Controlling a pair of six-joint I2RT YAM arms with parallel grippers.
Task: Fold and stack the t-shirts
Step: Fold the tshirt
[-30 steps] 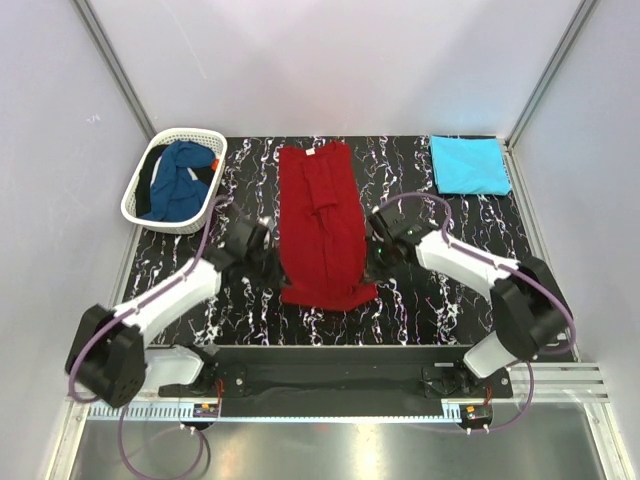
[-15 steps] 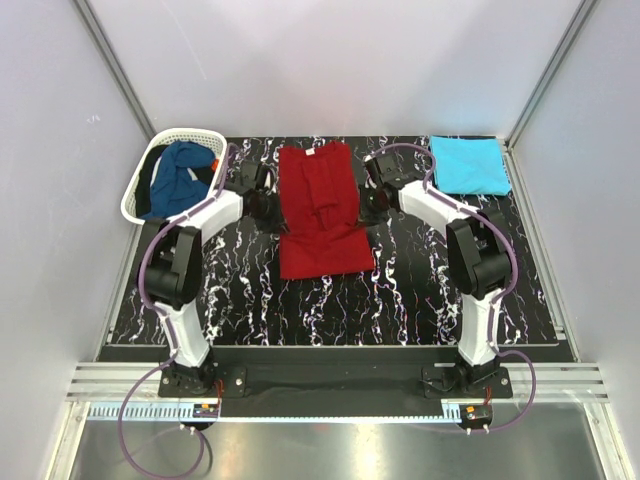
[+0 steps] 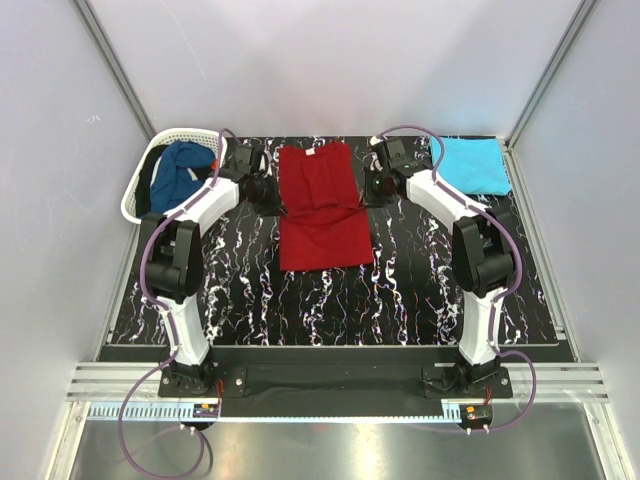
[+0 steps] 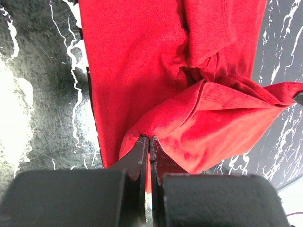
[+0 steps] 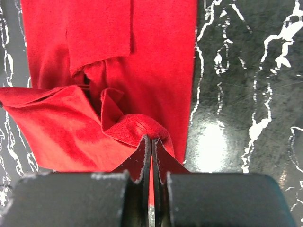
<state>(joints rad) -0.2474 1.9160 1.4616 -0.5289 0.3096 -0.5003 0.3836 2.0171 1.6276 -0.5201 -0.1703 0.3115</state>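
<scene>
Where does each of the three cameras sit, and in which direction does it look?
Top external: above and behind the robot, looking down on the table; the left arm and right arm show.
Left wrist: on the left arm, looking past the left gripper, shut on the red t-shirt.
Right wrist: on the right arm, looking past the right gripper, shut on the same shirt.
Shared: both wrist views show the shirt's lifted fold.

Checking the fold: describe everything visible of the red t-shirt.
The red t-shirt is plain, soft-looking deep red cloth, lying lengthwise in the middle of the black marbled table, its sides folded in to a narrow strip. The left gripper and right gripper are each shut on a side edge, holding a creased layer raised over the flat part beneath.
</scene>
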